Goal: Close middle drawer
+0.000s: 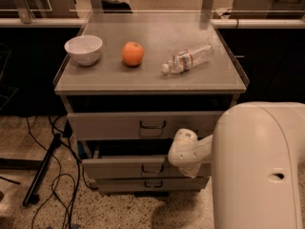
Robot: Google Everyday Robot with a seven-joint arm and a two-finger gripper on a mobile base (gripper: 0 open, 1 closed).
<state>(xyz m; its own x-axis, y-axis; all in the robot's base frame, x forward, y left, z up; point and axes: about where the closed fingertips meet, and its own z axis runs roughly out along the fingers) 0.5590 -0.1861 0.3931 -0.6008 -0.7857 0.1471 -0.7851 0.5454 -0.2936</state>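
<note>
The middle drawer (143, 168) is the second of three grey drawers in the cabinet. It stands pulled out, with a dark gap above its low front and a small dark pull (153, 169) at its centre. My gripper (184, 151) is at the end of the white arm, right against the right part of this drawer's front, just above its top edge. The top drawer (143, 125) is above it, and the bottom drawer (152, 184) is just below it.
On the cabinet top (152, 80) stand a white bowl (84, 49), an orange (133, 53) and a lying plastic bottle (187, 58). My bulky white arm body (259, 166) fills the lower right. Cables and a dark stand leg (43, 171) lie on the floor at the left.
</note>
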